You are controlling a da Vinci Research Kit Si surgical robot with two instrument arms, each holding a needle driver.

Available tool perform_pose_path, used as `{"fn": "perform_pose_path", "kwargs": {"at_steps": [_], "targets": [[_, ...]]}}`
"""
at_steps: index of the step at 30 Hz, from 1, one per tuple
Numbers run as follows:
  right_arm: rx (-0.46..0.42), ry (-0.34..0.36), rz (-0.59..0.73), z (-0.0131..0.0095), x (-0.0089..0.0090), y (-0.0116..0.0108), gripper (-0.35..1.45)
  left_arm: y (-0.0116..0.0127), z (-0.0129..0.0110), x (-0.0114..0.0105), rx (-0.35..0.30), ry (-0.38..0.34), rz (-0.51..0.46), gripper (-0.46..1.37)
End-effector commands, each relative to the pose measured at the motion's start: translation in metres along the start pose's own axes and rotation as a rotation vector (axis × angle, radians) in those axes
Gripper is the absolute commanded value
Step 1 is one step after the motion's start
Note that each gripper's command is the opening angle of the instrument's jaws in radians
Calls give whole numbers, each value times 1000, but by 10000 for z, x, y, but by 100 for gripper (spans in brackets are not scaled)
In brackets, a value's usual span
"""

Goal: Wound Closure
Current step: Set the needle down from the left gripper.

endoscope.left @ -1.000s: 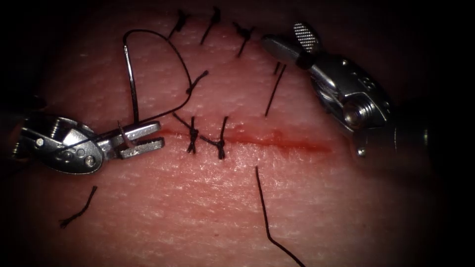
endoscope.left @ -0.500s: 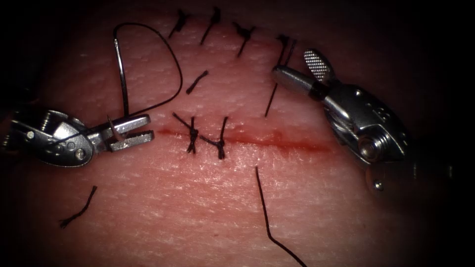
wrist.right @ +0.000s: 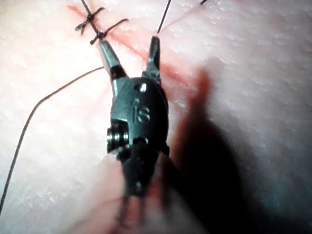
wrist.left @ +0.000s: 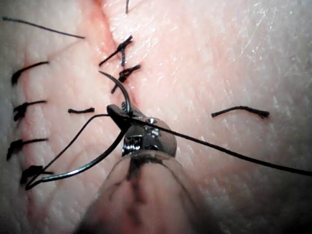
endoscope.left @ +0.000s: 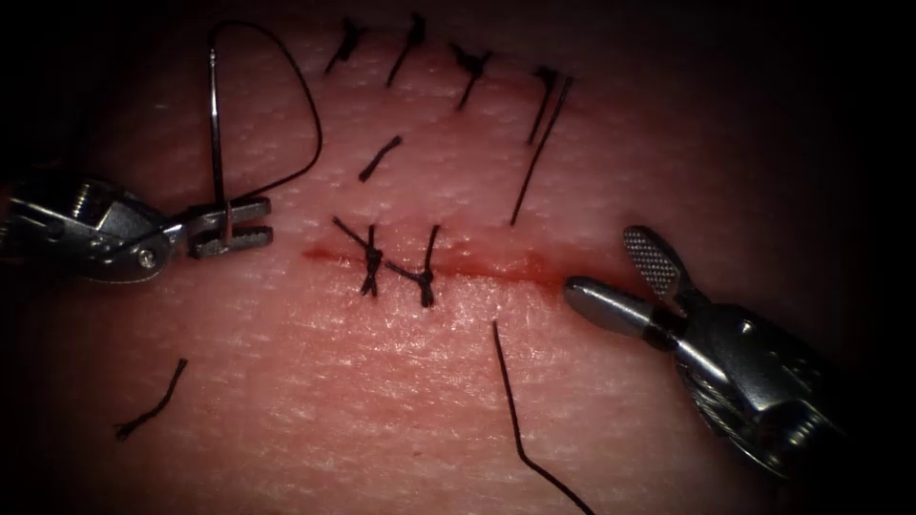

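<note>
Tissue (endoscope.left: 401, 381): L end effector (endoscope.left: 234, 227) clamps needle (endoscope.left: 217, 133) near tip; R end effector (endoscope.left: 630, 281) apart, empty.

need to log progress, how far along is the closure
Done: two knotted stitches cross the left part of the cut. In hand: the left tool is shut on the needle near its pointed end, clear of the tissue, with the thread looping from its other end. The right tool is open and holds nothing, at the cut's right end. Left: the cut right of the stitches, red with fluid, has a thread passed through both sides but not yet tied.
</note>
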Motion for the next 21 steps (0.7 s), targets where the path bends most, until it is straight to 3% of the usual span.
{"fn": "perform_pose_path", "kwargs": {"at_steps": [1, 9, 13, 19, 20, 21], "targets": [[3, 0, 0, 0, 0, 0, 121, -3, 3, -4, -47, -17, 25, -35], [2, 0, 0, 2, 0, 1, 121, -19, 17, -29, -177, -118, 148, -35], [2, 0, 0, 2, 0, 2, 120, -22, 28, -47, -291, -212, 202, -35], [3, 0, 0, 2, 0, 2, 121, -21, 28, -59, -327, -261, 204, -35], [3, 0, 0, 2, 0, 2, 121, -20, 25, -59, -336, -264, 175, 0], [3, 0, 0, 2, 0, 2, 120, -20, 24, -59, -337, -268, 158, 12]]}}
